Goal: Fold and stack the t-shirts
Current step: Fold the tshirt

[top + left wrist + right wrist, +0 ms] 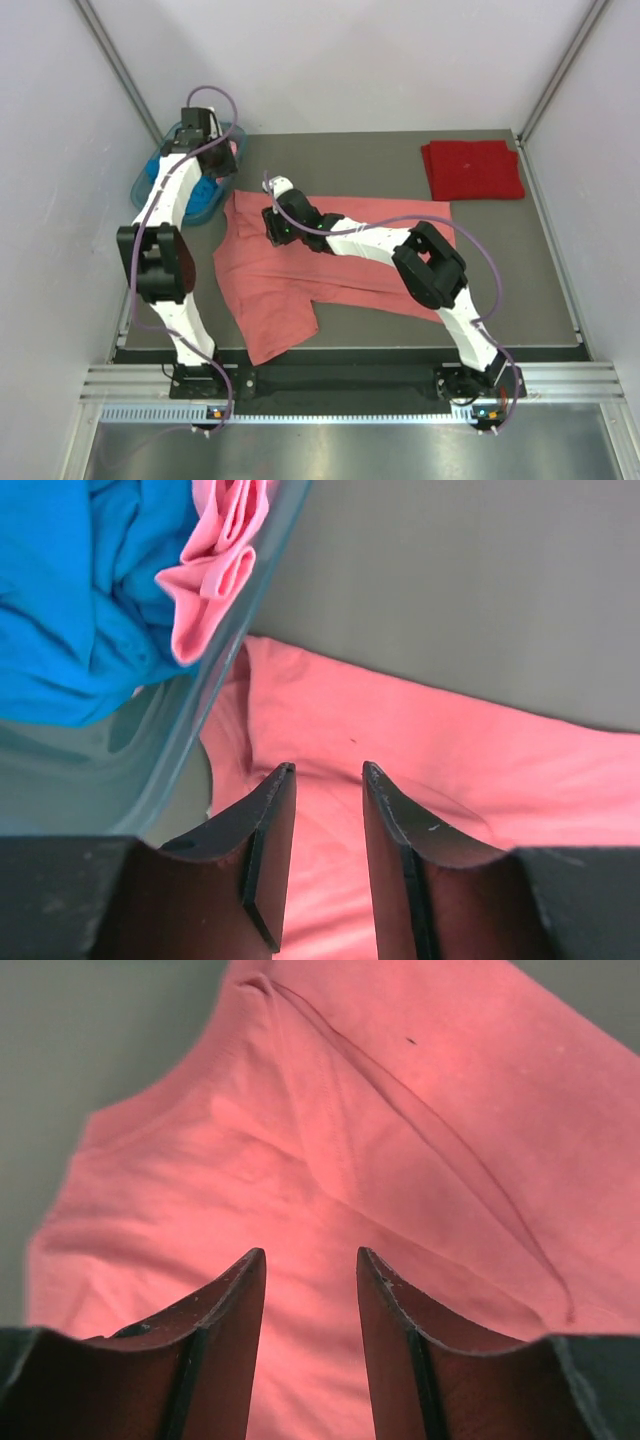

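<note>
- At the far left of the table [400, 160], the left arm's wrist covers much of the teal basket [143, 186] from overhead. I can only see the left gripper [325, 770] in its own wrist view.
- The basket holds the bright blue shirt [60, 600], bunched up. The light pink shirt [213, 575] is crumpled against the basket wall on the side nearest the table's middle. The frame edge cuts off both in the wrist view.
- Left claw: fingers parted with a narrow gap and nothing between them. It hangs over the edge of the salmon-coral shirt [270, 285], just beside the basket wall.
- The salmon-coral shirt lies spread out mid-table, partly folded and wrinkled. Its near corner reaches the table's front edge. The right arm lies across it and hides a strip.
- Right gripper [310, 1255]: fingers apart, holding nothing, over the salmon fabric, where a long crease runs diagonally. I can't tell whether the tips touch the cloth.
- In the far right corner, the dark red shirt [472, 168] is folded into a flat rectangle, well apart from the salmon one.
</note>
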`<state>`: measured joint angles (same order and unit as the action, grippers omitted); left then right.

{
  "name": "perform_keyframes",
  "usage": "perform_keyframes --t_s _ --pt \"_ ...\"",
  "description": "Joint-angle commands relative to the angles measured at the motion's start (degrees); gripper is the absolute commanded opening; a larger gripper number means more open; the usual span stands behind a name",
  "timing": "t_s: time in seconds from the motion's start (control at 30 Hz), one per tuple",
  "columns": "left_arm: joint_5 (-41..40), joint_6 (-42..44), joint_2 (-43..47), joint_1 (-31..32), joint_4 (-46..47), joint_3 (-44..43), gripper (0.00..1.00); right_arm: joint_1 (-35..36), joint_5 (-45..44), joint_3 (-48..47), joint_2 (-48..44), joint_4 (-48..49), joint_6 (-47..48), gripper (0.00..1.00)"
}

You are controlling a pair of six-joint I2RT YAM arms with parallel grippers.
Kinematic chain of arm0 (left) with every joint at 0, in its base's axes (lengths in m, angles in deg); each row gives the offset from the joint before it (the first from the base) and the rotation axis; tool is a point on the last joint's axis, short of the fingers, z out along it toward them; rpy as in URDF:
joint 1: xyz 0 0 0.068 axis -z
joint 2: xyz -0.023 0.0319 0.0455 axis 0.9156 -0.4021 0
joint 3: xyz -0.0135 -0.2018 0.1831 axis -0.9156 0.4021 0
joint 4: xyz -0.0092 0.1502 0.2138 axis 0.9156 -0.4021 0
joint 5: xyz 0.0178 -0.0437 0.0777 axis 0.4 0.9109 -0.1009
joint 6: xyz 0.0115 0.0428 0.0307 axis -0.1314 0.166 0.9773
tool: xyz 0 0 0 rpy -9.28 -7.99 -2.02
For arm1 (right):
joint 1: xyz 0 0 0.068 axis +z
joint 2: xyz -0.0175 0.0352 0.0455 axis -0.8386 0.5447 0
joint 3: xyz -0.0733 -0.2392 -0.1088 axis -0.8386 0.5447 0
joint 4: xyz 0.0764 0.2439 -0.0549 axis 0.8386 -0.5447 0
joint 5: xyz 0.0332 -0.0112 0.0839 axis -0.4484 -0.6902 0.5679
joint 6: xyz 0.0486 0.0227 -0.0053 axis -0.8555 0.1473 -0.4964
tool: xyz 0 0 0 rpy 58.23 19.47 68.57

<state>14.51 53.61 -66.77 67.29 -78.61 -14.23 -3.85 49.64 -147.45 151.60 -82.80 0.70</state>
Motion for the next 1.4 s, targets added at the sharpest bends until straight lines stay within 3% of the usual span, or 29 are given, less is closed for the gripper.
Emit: perform_keyframes --t_s 0.0,0.3,0.67,0.77,0.87,1.03,1.37 --pt "5.15 -3.52 9.05 0.50 2.39 3.55 0.39 0.29 -4.46 -3.40 1.93 -2.96 4.84 0.42" --pt "5.32 -8.09 17.24 -0.20 10.66 14.79 0.39 0.38 -5.96 -8.85 6.33 -5.60 6.77 0.42" --pt "4.19 -7.74 18.39 -0.38 11.54 18.15 0.39 0.29 -8.24 -13.33 9.49 -6.39 7.48 0.40" --pt "3.92 -7.74 18.39 -0.47 11.71 18.41 0.39 0.29 -9.47 -14.21 10.37 -7.18 7.13 0.35" --pt "3.66 -7.74 18.56 -0.55 12.07 18.76 0.39 0.29 -9.65 -14.65 10.64 -7.27 7.04 0.24" --pt "1.99 -7.74 18.48 -0.56 12.16 19.20 0.39 0.38 -9.39 -15.35 10.73 -7.09 7.39 0.00" --pt "-0.21 -8.00 17.95 -2.40 11.98 20.08 0.39 0.38 -9.12 -12.46 6.16 -4.11 8.27 0.00"
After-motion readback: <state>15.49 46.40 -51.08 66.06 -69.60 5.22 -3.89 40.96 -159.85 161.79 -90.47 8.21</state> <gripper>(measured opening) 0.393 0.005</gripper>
